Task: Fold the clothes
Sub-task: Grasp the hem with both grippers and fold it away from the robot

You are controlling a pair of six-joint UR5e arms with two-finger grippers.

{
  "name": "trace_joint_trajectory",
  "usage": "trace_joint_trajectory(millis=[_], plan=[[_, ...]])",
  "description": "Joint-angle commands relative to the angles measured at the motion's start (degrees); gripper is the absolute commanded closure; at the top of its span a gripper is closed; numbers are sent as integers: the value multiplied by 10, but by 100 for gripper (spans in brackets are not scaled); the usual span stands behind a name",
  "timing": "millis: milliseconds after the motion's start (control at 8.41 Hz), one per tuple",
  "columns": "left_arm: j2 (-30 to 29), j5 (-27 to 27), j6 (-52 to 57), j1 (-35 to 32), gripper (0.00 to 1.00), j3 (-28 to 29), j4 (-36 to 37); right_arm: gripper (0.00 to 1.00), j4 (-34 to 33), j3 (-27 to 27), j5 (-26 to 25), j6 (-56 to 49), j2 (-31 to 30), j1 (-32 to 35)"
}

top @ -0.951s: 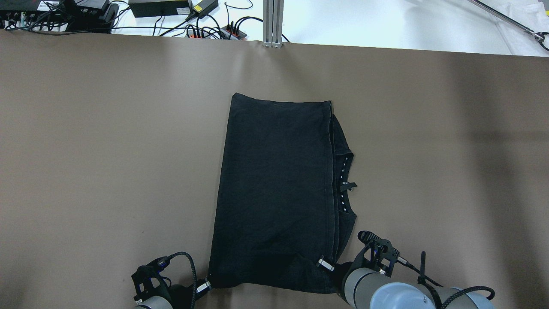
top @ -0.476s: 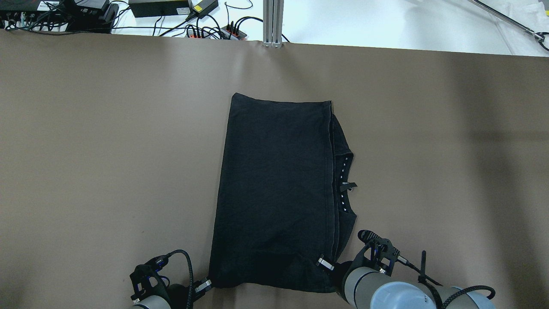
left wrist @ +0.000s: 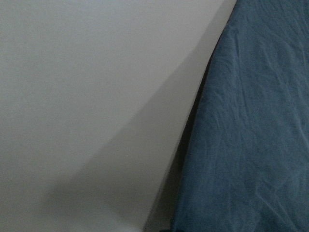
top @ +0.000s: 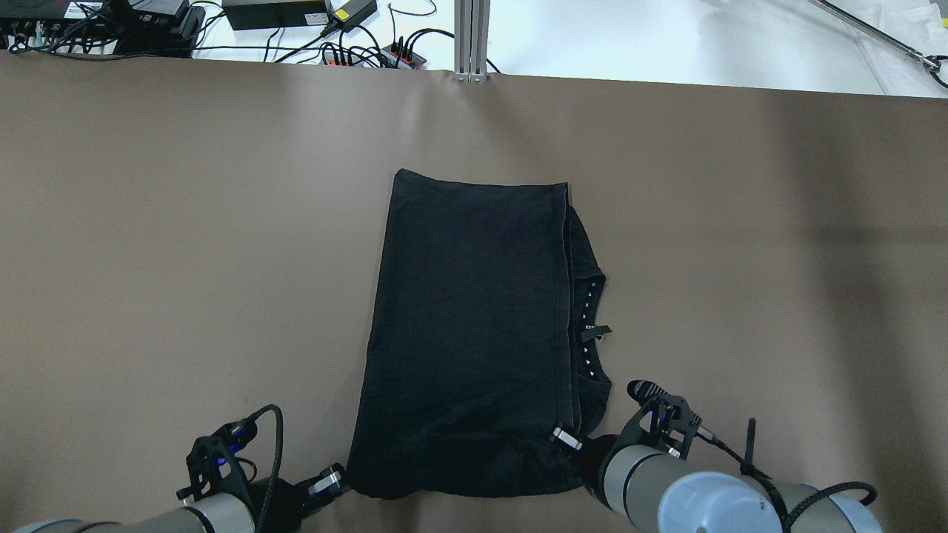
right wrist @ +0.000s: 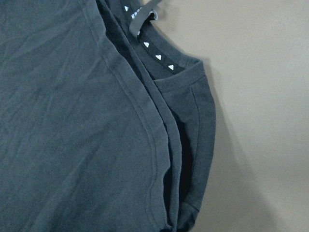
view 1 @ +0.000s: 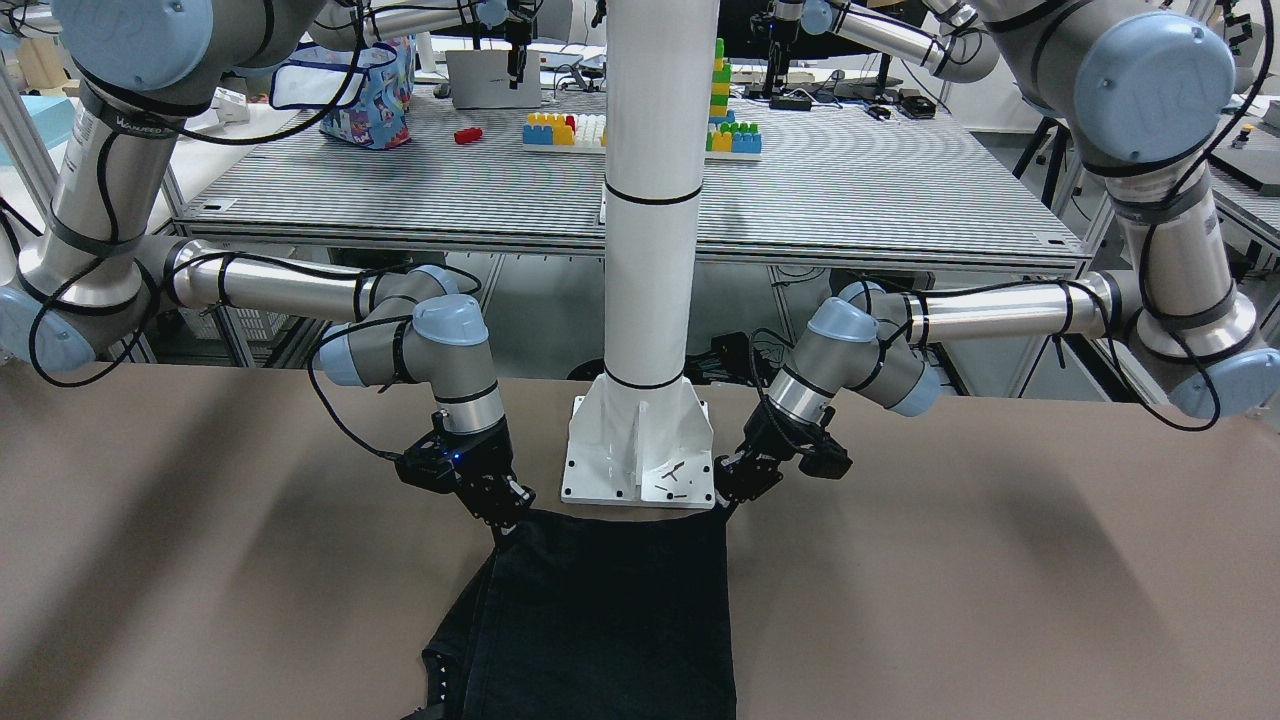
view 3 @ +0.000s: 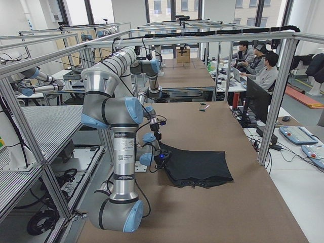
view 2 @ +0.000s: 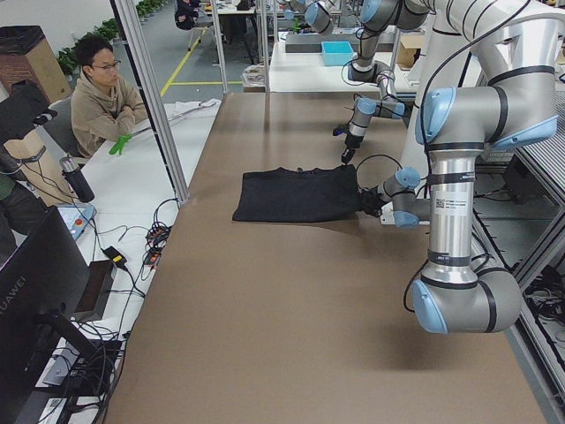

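Note:
The black garment (top: 466, 326) lies folded in a long rectangle on the brown table (top: 185, 244). Its neckline (top: 590, 326), with small white marks, peeks out along its right edge. My left gripper (top: 329, 480) is at the garment's near left corner and looks shut on it. My right gripper (top: 566, 438) is at the near right corner and looks shut on the hem. In the front view the left gripper (view 1: 724, 497) and the right gripper (view 1: 507, 517) hold the near edge of the garment (view 1: 610, 620) taut. The right wrist view shows the hem layers (right wrist: 159, 159).
The white pillar's base (view 1: 640, 450) stands just behind the garment's near edge, between both grippers. Cables and power boxes (top: 274, 15) and an aluminium post (top: 472, 37) lie past the table's far edge. An operator (view 2: 101, 93) sits beyond that edge.
The left gripper has moved up. The garment's near left corner went with it. The whole garment has slid slightly toward the robot. The right gripper has shifted slightly away from the robot.

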Motion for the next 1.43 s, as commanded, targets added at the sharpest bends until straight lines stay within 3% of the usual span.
trace_joint_trajectory(millis=[0, 119, 238, 476, 595, 833, 951, 1070, 1189, 1308], plan=[[-102, -160, 35, -160, 100, -7, 101, 100, -6, -5, 58, -4, 46, 118], [-169, -220, 53, -232, 100, 21, 157, 100, -12, -35, 125, -3, 85, 192], [-219, -287, 77, -295, 100, 70, 168, 100, -19, -98, 176, -4, 138, 252], [-300, -348, 104, -378, 100, 190, 162, 100, -20, -234, 257, -32, 228, 336], [-338, -369, 126, -410, 100, 266, 156, 100, -14, -297, 273, -49, 260, 356], [-407, -391, 151, -460, 100, 485, 23, 100, 25, -418, 273, -69, 320, 365], [-452, -389, 174, -472, 100, 615, -60, 100, 86, -480, 270, -99, 331, 371], [-488, -377, 200, -484, 30, 690, -88, 41, 119, -548, 269, -129, 358, 389], [-500, -336, 225, -484, 0, 705, -88, 6, 135, -599, 258, -194, 381, 396], [-502, -326, 227, -483, 0, 705, -88, 5, 136, -601, 255, -244, 383, 405]])
